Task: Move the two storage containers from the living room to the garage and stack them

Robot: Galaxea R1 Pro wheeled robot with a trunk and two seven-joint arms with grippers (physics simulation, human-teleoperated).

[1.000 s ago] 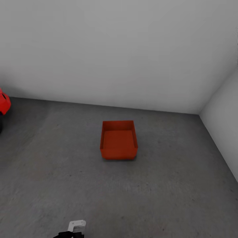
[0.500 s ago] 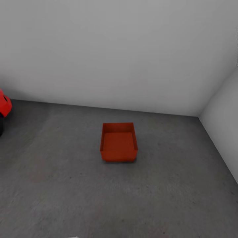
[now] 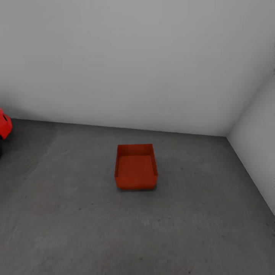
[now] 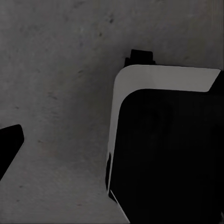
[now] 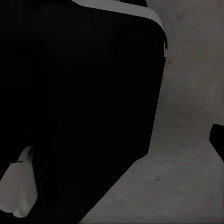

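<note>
- Near the middle of the head view, one storage container (image 3: 136, 167) sits flat on the floor (image 3: 76, 221) of the garage. It is orange-red, open on top, and looks empty.
- You can see the white wall (image 3: 133, 65) behind it, well apart from it, and another wall at the right edge of the frame.
- At the left edge of the frame, a bit of the red car (image 3: 4, 124) peeks in, far from the bin.
- So part one looks done: one bin is on the grey floor in the right room.
- Part two is left, as far as you can tell. Nothing sits on top of this bin, so you need the second one to stack on it.
- Both wrist views show grey floor and dark robot parts. You cannot tell if the left or right gripper is open or closed, and no bin can be seen in either one.
</note>
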